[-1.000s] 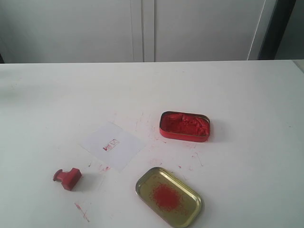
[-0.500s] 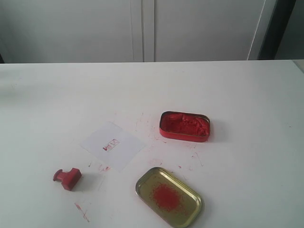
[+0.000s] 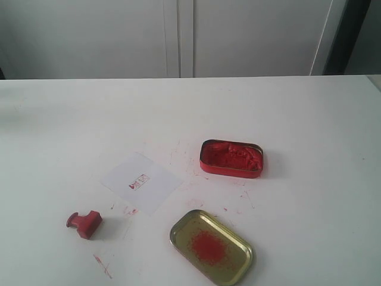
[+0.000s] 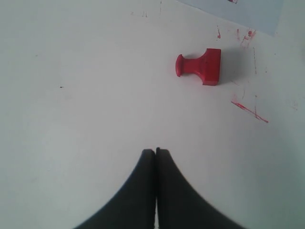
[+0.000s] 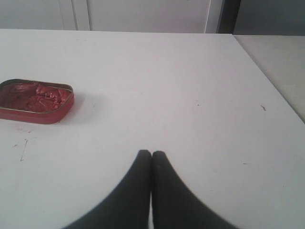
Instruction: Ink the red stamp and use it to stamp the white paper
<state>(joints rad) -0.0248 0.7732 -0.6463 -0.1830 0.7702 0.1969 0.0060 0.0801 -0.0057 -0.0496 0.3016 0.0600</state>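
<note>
The white table [image 3: 297, 107] runs back to a straight far edge below pale cabinet doors [image 3: 178, 36], and the whole back half of it is bare surface, as is the wide strip on the right. In the right wrist view the table's side edge cuts across diagonally, with a greyish surface beyond it. The red stamp [image 3: 84, 224] lies tipped on its side in the near-left part of the table, knob pointing left in the exterior view, with bare table all around it. The white paper [image 3: 141, 182] lies flat just beyond and to the right of the stamp, not touching it, turned at an angle and carrying a small red imprint. Thin red ink smears [image 3: 102, 266] mark the table near the stamp and around the paper. To the right of the paper, apart from it, sits the open red ink tin [image 3: 231, 158], and nearer the camera the gold lid [image 3: 212, 247] lies with its inside up, a red smear at its centre. The left gripper [image 4: 156, 151] hangs over bare table near the stamp, its jaws pressed together and gripping nothing. The right gripper [image 5: 151, 153] is likewise clenched and empty, over open table well apart from the tin.
</note>
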